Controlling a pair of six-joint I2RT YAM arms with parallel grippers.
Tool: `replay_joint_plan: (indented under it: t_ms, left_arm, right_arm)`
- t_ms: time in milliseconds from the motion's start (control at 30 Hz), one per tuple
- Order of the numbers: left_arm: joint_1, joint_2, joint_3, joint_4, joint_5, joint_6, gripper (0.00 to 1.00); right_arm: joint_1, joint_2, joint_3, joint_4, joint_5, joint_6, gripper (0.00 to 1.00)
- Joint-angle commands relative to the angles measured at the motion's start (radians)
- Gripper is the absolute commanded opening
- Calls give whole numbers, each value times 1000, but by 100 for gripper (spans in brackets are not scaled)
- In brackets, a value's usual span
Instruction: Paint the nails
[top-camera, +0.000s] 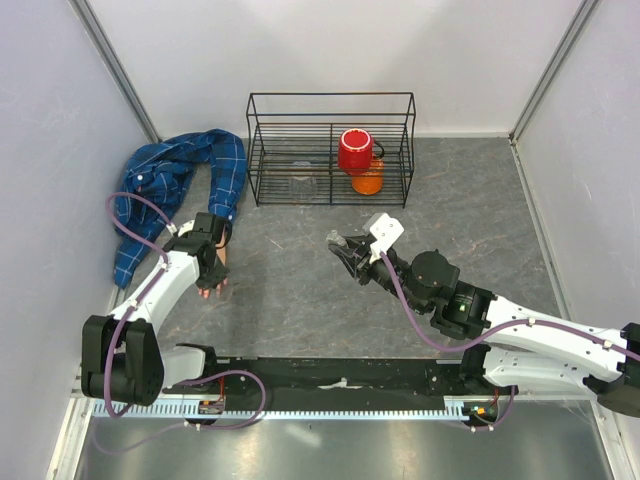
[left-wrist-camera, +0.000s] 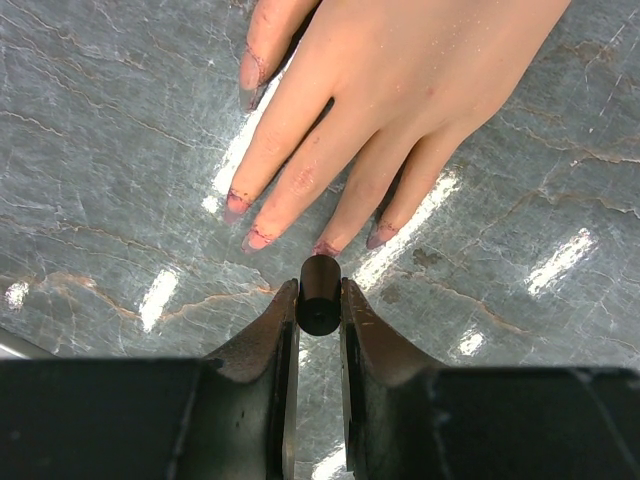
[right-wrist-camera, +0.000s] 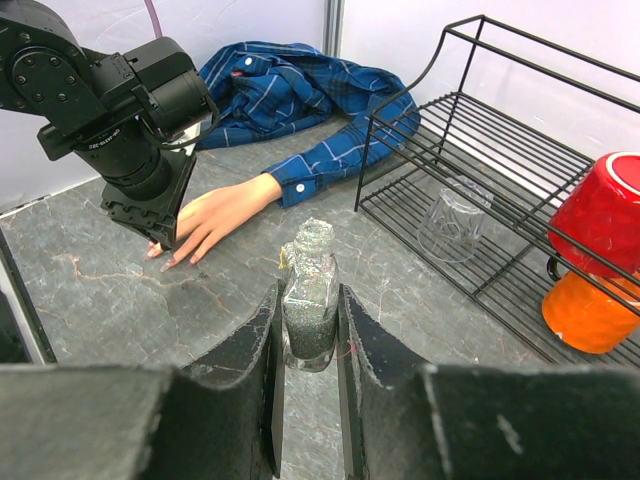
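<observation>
Nails (left-wrist-camera: 256, 240) lie at twelve o'clock from your left gripper (left-wrist-camera: 319, 305), just beyond the black cap (left-wrist-camera: 319, 285) it pinches; your right gripper (right-wrist-camera: 309, 345) clamps a glittery bottle (right-wrist-camera: 311, 280), well apart.

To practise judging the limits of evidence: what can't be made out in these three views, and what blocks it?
Left wrist: any brush below the small black cylindrical cap, hidden by that cap and the left gripper.
Top external: the nails of the peach fake hand, too small, partly under the left gripper.
Right wrist: the glittery glass bottle's lower sides, covered by the right gripper's fingers.
</observation>
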Motion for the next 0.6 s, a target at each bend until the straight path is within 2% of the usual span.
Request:
replay_joint_plan:
  t_ms: [0, 567]
  left_arm:
    - [9, 1, 3, 33, -4, 27, 2]
    - [12, 6, 0, 47, 10, 41, 2]
  right_arm:
    - [-5, 3, 13, 39, -19, 13, 0]
    - [-11, 10, 14, 39, -28, 18, 0]
